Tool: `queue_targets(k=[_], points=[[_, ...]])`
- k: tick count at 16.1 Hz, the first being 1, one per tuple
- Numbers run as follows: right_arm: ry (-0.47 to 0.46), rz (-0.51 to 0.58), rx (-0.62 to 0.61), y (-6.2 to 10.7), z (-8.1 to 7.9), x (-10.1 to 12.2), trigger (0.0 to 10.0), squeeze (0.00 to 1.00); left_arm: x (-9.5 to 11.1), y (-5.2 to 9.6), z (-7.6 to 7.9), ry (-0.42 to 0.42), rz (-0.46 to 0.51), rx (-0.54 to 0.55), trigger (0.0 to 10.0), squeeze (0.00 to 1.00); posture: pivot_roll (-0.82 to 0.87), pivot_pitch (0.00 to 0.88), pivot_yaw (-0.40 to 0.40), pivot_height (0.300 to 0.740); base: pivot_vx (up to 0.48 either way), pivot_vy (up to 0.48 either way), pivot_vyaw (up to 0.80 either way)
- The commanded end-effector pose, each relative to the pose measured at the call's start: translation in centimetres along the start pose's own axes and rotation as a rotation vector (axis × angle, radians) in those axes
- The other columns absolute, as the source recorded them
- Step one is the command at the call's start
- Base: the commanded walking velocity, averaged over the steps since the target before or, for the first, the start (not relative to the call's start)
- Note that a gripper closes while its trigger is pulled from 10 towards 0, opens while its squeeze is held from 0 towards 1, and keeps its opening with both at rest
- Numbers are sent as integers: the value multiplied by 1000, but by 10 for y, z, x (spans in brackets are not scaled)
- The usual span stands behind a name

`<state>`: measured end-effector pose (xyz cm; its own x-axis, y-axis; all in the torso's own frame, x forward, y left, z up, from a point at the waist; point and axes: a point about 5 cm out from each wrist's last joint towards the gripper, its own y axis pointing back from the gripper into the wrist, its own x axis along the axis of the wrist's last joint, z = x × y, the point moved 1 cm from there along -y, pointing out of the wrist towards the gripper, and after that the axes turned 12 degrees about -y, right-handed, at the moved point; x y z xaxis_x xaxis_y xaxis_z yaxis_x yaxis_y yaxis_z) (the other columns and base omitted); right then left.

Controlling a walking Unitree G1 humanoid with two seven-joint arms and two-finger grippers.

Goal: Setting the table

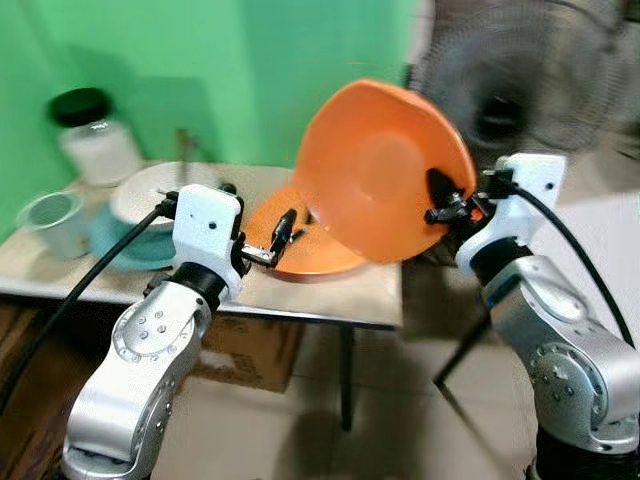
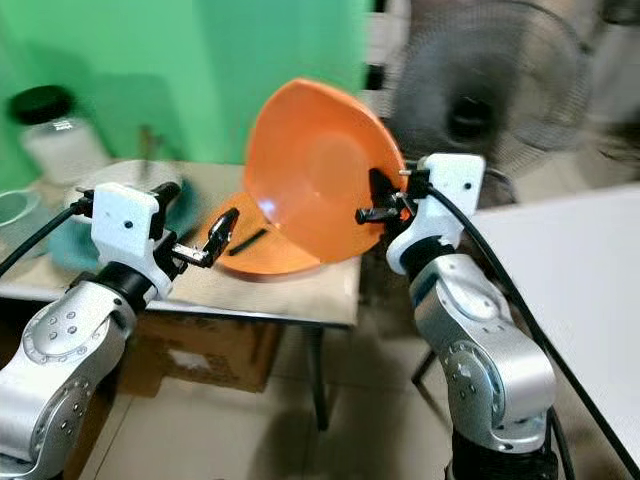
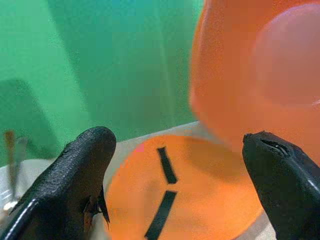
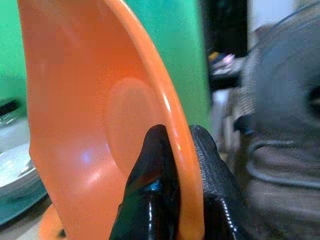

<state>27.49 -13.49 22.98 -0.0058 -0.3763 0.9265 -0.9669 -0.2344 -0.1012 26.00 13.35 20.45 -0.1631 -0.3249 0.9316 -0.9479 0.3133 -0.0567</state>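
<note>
Right gripper (image 1: 452,203): jaws pinching tilted orange plate (image 1: 380,170) rim, above tabletop (image 1: 330,290) right edge | left gripper (image 1: 282,235): jaws apart, empty, over second plate (image 1: 310,250) | advice: level, lower gently.

— Hidden? Flat orange plate (image 1: 315,250): far part covered by tilted orange plate (image 1: 385,170). Stacked dishes (image 1: 140,215): partly behind left wrist housing.
— Cut off? Raised plate's top and bottom in right wrist view; stacked dishes at frame edge.
— Blurred? Fan (image 1: 525,85), jar (image 1: 95,135), upright utensil (image 1: 183,145): type undetermined.
</note>
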Motion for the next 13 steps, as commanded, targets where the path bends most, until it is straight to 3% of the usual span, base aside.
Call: queue_targets(k=[1, 4, 10, 13], points=[[18, 98, 42, 4, -9, 17, 10000, 0, 1, -2, -11, -21, 4, 56, 10000, 0, -114, 7, 59, 740, 0, 0, -800], [68, 123, 71, 6, -14, 20, 10000, 0, 0, -3, -17, -26, 3, 98, 10000, 0, -118, 6, 64, 740, 0, 0, -800], [-4, 138, 96, 5, -19, 19, 10000, 0, 0, -1, -17, -22, 2, 109, 10000, 0, -103, 1, 54, 740, 0, 0, -800], [110, 100, 47, 2, -16, 13, 10000, 0, -3, 4, -18, -24, -18, 116, 10000, 0, -83, 7, 51, 740, 0, 0, -796]])
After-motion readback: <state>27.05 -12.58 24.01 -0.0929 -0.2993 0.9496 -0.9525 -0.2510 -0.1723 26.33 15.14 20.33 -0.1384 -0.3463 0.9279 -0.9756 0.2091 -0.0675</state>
